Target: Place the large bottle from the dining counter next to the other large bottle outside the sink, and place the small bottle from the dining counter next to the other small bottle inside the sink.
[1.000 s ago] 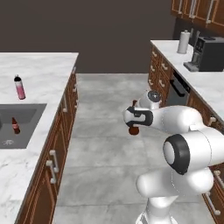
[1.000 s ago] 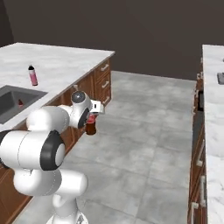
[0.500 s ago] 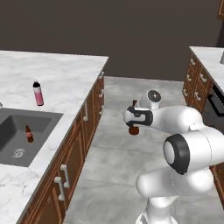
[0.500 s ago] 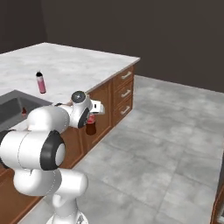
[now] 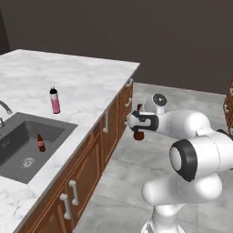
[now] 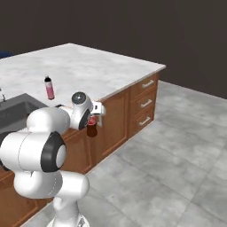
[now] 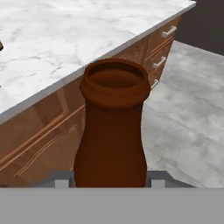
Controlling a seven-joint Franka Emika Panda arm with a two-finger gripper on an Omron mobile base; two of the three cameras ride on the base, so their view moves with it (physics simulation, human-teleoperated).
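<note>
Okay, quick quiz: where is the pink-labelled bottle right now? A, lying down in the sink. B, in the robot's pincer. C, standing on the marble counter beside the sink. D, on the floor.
C: the pink-labelled bottle stands upright on the marble counter just beyond the sink, while the pincer holds the brown bottle.

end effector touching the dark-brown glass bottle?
Touching. Hand view: the dark-brown long-necked glass bottle sits clamped between the end effector fingers, no gap either side.

The large bottle (image 7: 111,127) is cut off below its neck in the hand view. The tap (image 5: 4,108) is cropped at the left edge.
</note>
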